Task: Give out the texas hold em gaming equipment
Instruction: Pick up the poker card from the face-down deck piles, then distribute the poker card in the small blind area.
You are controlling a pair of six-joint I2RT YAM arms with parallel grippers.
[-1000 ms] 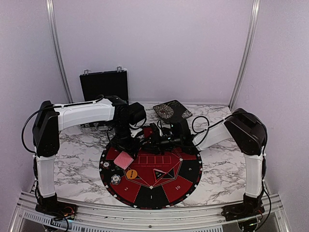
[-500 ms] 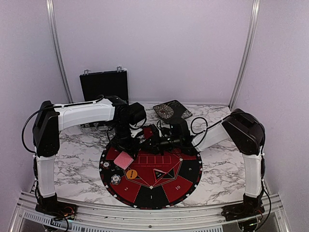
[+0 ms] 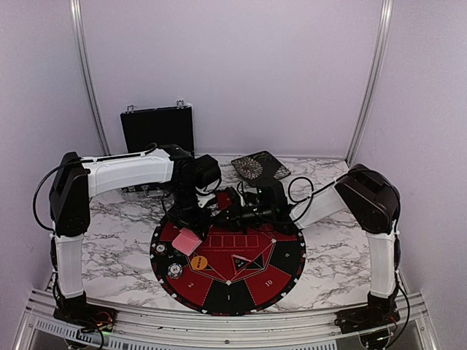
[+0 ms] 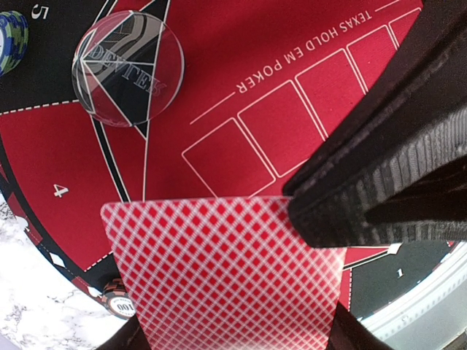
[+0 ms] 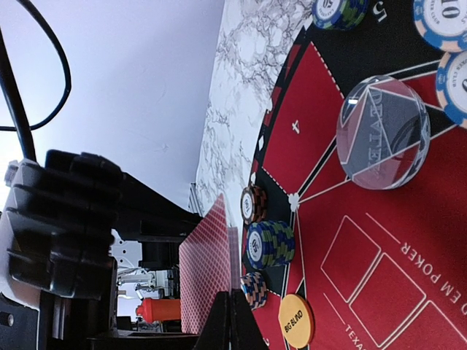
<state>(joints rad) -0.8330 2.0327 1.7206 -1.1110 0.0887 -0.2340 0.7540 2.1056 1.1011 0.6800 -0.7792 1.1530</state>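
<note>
Closed since the earlier frame, the right claw [image 5: 230,324] is clenched at the edge of the red-backed card [image 4: 219,270], which is grasped by the left claw [image 4: 295,251] above the poker mat [image 4: 292,44]. A handover for dealing is judged under way.
</note>
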